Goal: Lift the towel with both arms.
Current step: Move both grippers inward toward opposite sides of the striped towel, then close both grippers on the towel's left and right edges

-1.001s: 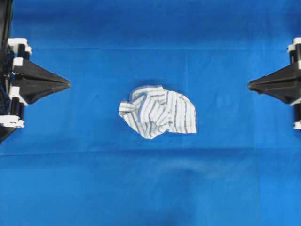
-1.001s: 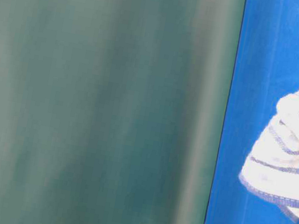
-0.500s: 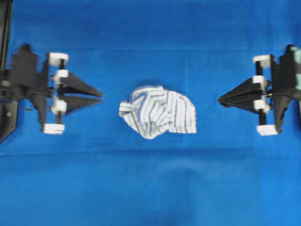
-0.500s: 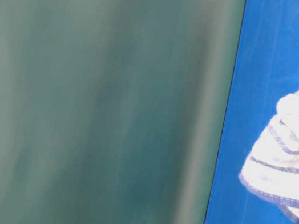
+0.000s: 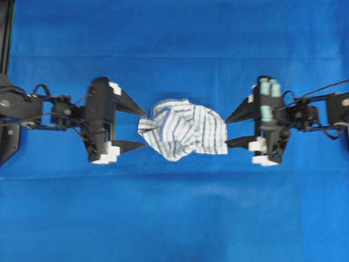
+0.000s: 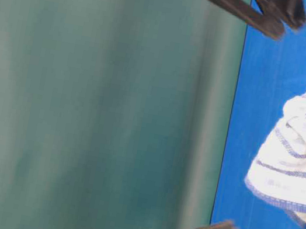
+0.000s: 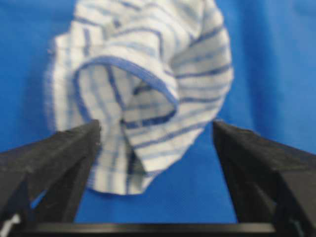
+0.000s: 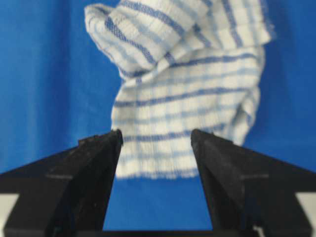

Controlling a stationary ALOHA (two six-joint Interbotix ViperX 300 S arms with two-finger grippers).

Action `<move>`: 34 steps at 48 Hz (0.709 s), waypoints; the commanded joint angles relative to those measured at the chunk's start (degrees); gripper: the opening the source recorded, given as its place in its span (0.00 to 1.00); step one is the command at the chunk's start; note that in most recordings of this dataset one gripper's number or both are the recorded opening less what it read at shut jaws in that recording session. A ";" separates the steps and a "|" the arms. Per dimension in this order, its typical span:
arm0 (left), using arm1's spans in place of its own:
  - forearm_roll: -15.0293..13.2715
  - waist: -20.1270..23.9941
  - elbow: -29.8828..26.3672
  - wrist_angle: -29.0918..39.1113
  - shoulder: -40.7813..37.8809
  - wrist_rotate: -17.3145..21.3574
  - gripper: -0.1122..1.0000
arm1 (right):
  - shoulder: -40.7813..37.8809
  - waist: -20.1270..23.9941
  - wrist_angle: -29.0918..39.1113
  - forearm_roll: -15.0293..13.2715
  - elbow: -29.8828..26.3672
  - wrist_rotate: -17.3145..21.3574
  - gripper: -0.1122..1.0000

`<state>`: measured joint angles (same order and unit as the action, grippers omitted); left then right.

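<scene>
Overhead, a crumpled towel (image 5: 183, 129) lies at the middle of a tabletop covered by a plain blue tablecloth (image 5: 174, 218), faintly creased across its width. The left hand (image 5: 143, 126) and the right hand (image 5: 228, 131) flank it, both spread wide, fingertips at the cloth's edges, gripping nothing.

At table level the view is turned sideways: a blurred green backdrop (image 6: 95, 104) fills the left part, the tablecloth (image 6: 260, 110) and towel (image 6: 300, 170) the right, dark fingers entering at top and bottom.

From the left wrist, the towel (image 7: 143, 94) sits bunched on blue between parted fingers (image 7: 59, 148).

From the right wrist, the towel (image 8: 187, 84) lies ahead of released fingers (image 8: 94, 158), its hem between their tips.
</scene>
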<state>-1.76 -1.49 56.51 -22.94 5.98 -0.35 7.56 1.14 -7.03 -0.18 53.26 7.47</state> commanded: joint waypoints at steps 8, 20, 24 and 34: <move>0.00 -1.76 -3.25 -1.67 -7.56 0.00 0.88 | -8.17 0.35 -0.70 0.00 -5.62 0.00 0.66; -0.09 -1.93 -5.98 -1.85 -14.68 0.00 0.88 | -13.71 0.62 -0.53 0.00 -8.09 0.18 0.66; -0.09 -1.93 -6.86 -1.85 -16.35 0.00 0.88 | -15.03 0.62 -0.53 0.09 -8.44 0.18 0.66; -0.09 -1.85 -7.29 -1.41 -16.96 0.18 0.84 | -16.35 0.53 -0.62 0.09 -9.14 0.26 0.65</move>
<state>-1.67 -3.52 49.92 -24.61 -11.51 -0.26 -9.05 1.58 -7.21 -0.18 44.91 7.65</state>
